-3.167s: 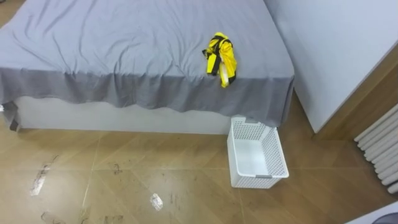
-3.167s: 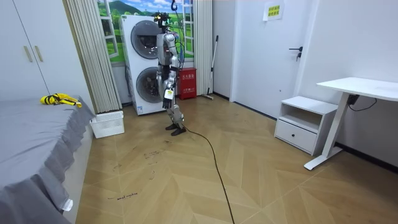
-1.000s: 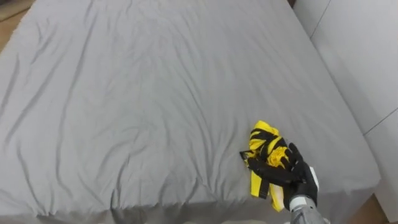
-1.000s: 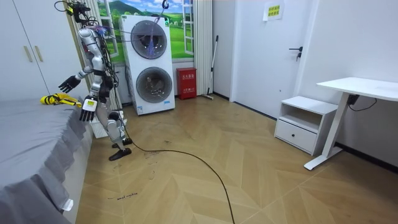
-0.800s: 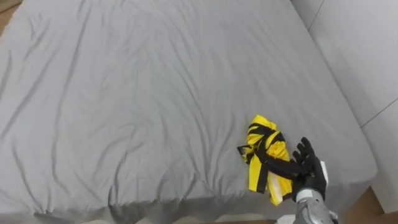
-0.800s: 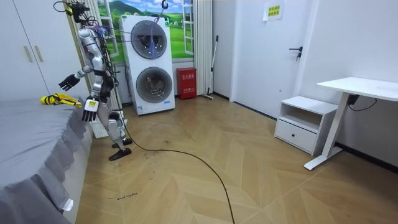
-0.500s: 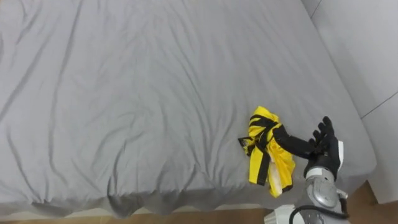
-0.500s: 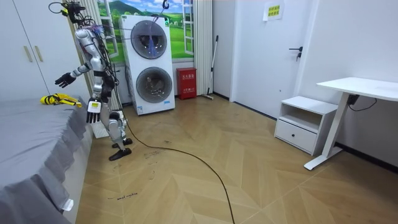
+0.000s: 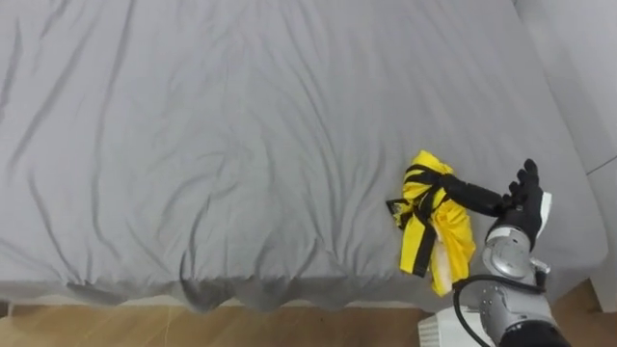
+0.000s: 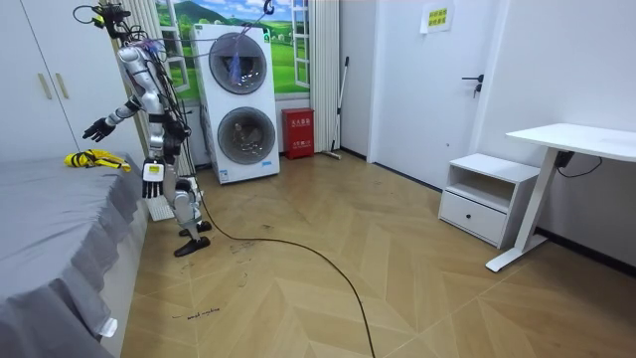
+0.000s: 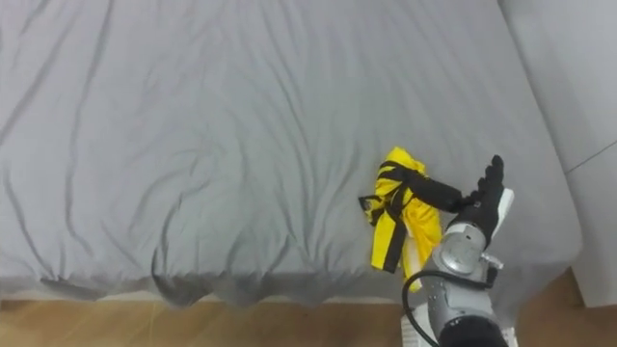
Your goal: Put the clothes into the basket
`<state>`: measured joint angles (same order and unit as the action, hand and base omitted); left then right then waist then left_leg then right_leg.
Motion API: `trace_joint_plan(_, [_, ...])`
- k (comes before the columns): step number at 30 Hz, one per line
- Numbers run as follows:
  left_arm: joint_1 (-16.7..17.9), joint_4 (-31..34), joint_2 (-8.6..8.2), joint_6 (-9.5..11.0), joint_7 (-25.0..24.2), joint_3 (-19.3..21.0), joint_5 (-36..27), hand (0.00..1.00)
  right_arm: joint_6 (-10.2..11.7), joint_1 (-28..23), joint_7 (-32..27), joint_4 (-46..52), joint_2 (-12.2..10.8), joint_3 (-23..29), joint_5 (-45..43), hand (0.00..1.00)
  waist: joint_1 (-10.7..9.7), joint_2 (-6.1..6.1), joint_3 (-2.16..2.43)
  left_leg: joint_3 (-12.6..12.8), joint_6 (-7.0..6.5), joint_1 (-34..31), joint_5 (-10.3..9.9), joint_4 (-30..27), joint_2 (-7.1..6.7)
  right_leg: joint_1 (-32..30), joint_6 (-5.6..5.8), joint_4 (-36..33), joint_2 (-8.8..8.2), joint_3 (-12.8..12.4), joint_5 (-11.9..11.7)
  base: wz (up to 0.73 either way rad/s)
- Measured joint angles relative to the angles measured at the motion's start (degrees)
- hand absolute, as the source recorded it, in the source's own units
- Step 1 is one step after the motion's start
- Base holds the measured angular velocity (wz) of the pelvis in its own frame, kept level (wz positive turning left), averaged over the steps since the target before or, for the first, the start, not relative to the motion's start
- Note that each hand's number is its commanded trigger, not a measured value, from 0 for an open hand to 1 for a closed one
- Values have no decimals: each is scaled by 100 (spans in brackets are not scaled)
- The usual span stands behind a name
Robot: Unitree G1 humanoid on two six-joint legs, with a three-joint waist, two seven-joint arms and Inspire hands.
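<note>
A crumpled yellow and black garment [image 9: 432, 224] lies near the foot edge of the bed, on the grey sheet [image 9: 241, 145]. My right hand [image 9: 525, 199] hovers just to its right, fingers straight and open, holding nothing; its black thumb reaches left over the garment. In the room view I stand at the foot of the bed with my right hand [image 10: 98, 127] stretched out over the garment [image 10: 94, 158]. My left hand [image 10: 152, 180] hangs by my side. The white basket [image 10: 157, 208] stands on the floor behind my legs, mostly hidden; a white corner [image 9: 436, 332] of it shows under my right arm.
A white wall [image 9: 578, 67] runs along the bed's right side. Wooden floor [image 9: 145, 328] shows below the bed's edge. Behind me stand a stacked washer and dryer [image 10: 238, 99] and a curtain [image 10: 139, 60]. A white desk [image 10: 571, 144] and low cabinet [image 10: 482, 199] stand far off.
My right hand has come to the garment, just to its right, still open. The garment stays on the bed. The eye view has shifted toward the bed's foot edge.
</note>
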<state>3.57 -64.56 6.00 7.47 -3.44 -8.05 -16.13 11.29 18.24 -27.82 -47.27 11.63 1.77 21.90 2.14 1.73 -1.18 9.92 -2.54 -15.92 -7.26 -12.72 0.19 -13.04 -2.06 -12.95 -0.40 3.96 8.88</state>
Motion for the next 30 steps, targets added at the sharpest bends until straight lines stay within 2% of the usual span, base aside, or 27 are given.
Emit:
trace_joint_plan(4, [-169,-9,25,-20,29,-10,4,0,-13,376,3,-604,17,-1,3,0,90,28,-35,-88,-12,-265,68,21,-9,-260,8,-63,-36,77,5,13])
trace_joint_plan(9, [-216,-14,51,-52,43,-83,-57,0,-15,492,1,-1169,295,-1,58,0,277,21,-68,-183,-18,-415,73,5,-25,-372,10,-61,-52,175,5,7])
trace_joint_plan(11, [-258,-13,46,-51,48,-121,-115,0,-18,592,0,-1364,393,3,46,0,301,-4,-126,-214,-25,-472,95,2,-39,-420,9,-69,-65,218,5,8])
trace_joint_plan(13, [-299,-11,55,-49,48,-124,-138,0,-18,714,6,-1548,475,2,39,0,321,-3,-149,-239,-26,-587,127,2,-63,-545,9,-104,-70,245,5,7])
trace_joint_plan(19, [-345,35,54,-57,49,-169,-232,0,-79,872,28,-1782,621,1,40,0,442,-5,-153,-247,-28,-777,156,2,-60,-760,9,-179,-117,270,5,1])
trace_joint_plan(30, [-407,41,76,-102,75,-254,-245,0,-260,893,131,-2197,643,-55,41,0,452,-5,-154,-344,-61,-858,178,0,-94,-794,28,-176,-158,485,17,6])
